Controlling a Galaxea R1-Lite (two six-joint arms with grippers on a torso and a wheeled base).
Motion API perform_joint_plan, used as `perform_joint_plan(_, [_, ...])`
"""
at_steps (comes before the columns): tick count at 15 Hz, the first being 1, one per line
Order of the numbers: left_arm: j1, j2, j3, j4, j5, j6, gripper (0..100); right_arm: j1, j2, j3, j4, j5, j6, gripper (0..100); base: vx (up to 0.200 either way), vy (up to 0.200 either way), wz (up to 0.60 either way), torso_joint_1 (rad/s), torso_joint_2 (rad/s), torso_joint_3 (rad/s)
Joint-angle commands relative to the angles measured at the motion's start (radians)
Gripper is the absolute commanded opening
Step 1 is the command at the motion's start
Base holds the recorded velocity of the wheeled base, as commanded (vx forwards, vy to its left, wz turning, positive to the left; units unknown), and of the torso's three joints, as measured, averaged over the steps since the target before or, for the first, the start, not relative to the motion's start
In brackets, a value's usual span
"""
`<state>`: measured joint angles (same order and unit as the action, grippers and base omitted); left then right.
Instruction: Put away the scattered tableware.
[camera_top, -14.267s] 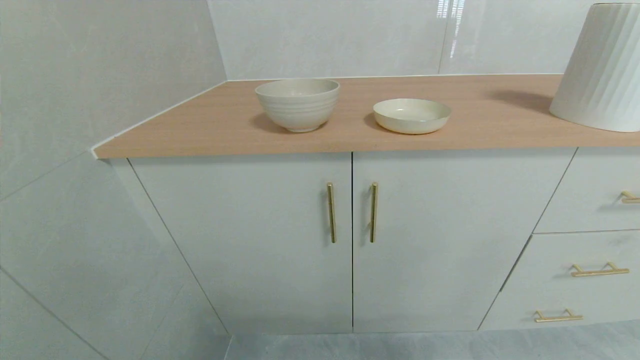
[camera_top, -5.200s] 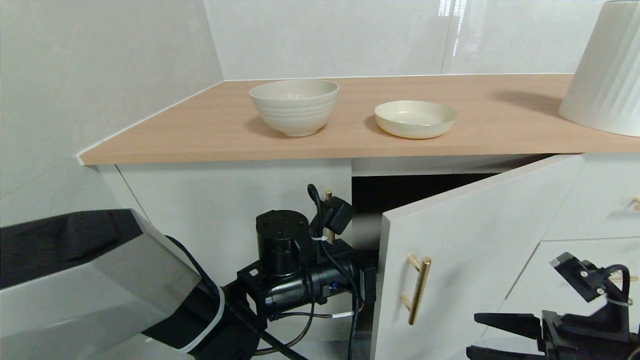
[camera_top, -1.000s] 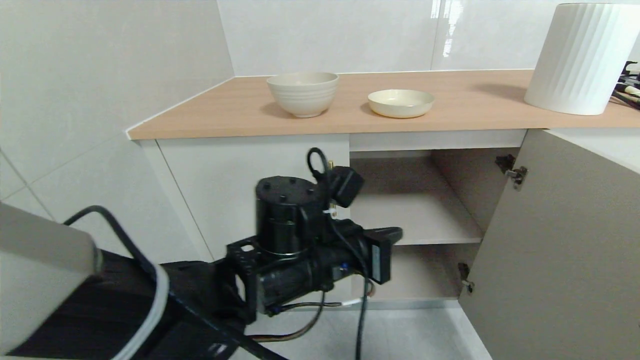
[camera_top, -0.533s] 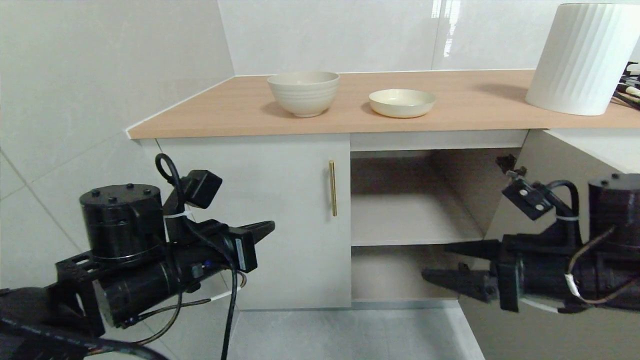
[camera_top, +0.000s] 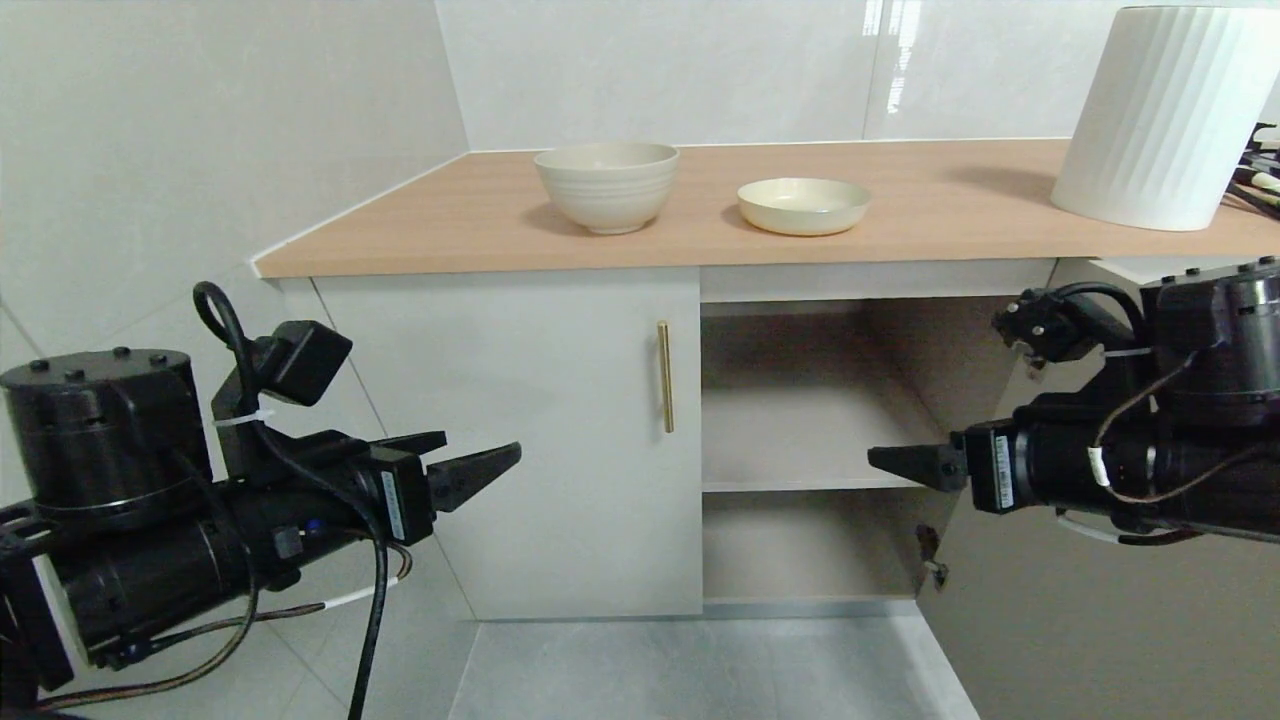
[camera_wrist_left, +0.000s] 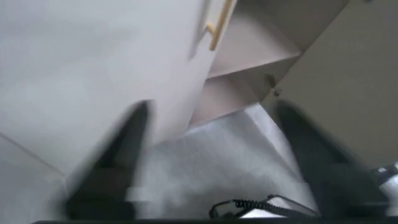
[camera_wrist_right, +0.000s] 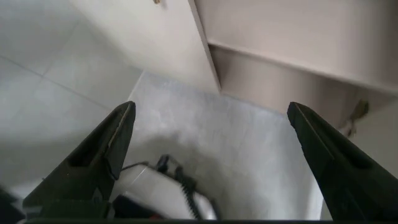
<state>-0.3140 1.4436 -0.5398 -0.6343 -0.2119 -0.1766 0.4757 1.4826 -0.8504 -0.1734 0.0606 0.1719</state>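
Bowl (camera_top: 607, 186) and shallow dish (camera_top: 803, 205) sit apart on the wooden countertop (camera_top: 450, 235), bowl to the left. You'll see a ribbed white container (camera_top: 1165, 120) far right on the same top. Below, the left door (camera_top: 560, 440) is closed and the right door (camera_top: 1050, 600) swung wide, exposing a shelf (camera_top: 800, 440). Left gripper (camera_top: 465, 458) lies level before the closed door, right gripper (camera_top: 900, 463) at the opening's right edge. Both have fingers spread and hold nothing.

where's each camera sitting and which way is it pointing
Head view: on the robot's head, facing forward and down at the open cabinet; both arms show.
Left wrist view: on the left wrist, facing down past the open left claw at floor and cabinet.
Right wrist view: same from the right wrist, past the open right claw.
All three share the cabinet.
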Motion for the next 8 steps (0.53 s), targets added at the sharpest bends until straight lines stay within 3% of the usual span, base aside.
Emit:
perform_joint_plan(1, [0.006, -0.019, 0.0, -0.004, -0.003, 0.002, 100, 0.0, -0.099, -0.024, 0.055, -0.004, 0.024, 100, 0.0, 0.0, 0.0, 0.0, 0.0, 0.0])
perform_joint_plan(8, [0.006, -0.032, -0.017, 0.008, 0.005, 0.002, 100, 0.003, -0.099, -0.035, 0.1, 0.001, 0.024, 100, 0.0, 0.0, 0.0, 0.0, 0.0, 0.0])
